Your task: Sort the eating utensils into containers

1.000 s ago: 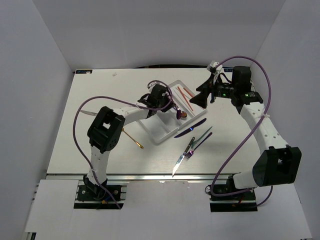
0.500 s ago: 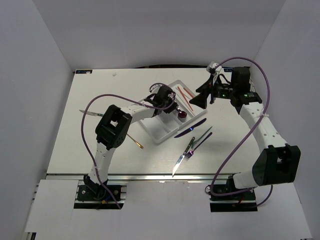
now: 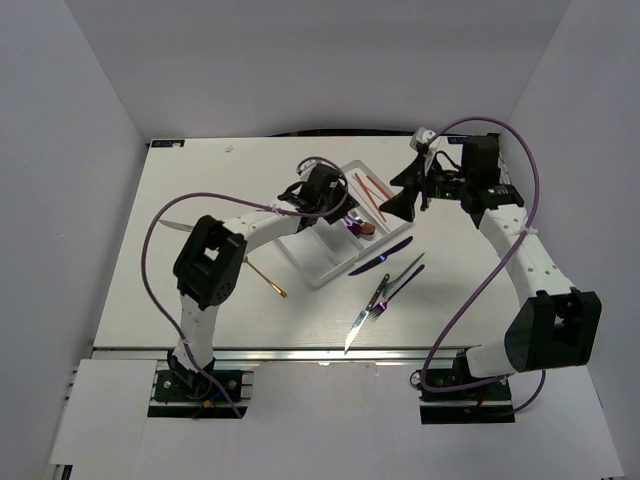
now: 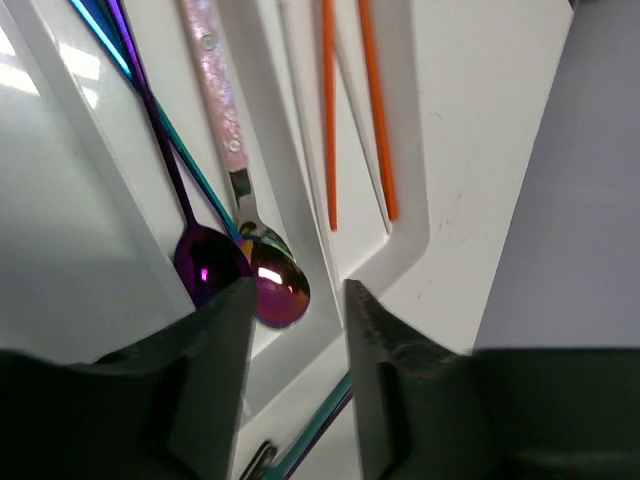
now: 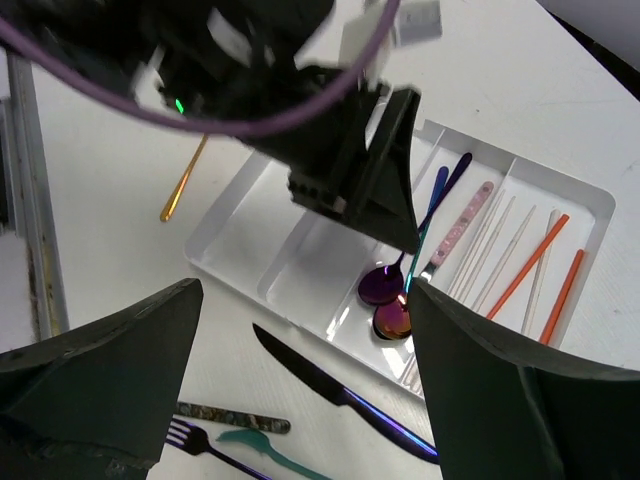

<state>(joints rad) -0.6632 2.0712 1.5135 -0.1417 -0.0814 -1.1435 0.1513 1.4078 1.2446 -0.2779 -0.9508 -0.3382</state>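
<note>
The white tray [image 3: 318, 258] lies slantwise at mid-table. My left gripper [image 3: 343, 207] hangs low over it, open, with nothing between its fingers. In the left wrist view its tips [image 4: 297, 290] straddle the bowl of a pink-handled spoon [image 4: 222, 100], which lies in one compartment next to a purple spoon [image 4: 208, 268]. Two orange chopsticks [image 4: 330, 110] lie in the neighbouring compartment. My right gripper [image 3: 405, 196] hovers open just right of the tray. On the table near it lie a dark purple knife [image 5: 340, 395], a purple fork [image 5: 215, 450] and a teal fork [image 3: 405, 268].
A gold spoon [image 3: 266, 278] lies left of the tray and a silver knife [image 3: 176, 226] farther left. More cutlery [image 3: 368, 308] lies toward the front edge. White walls close in the table on three sides.
My left gripper has opened and let go of the purple spoon, which now lies in the tray. The right arm has hardly moved.
</note>
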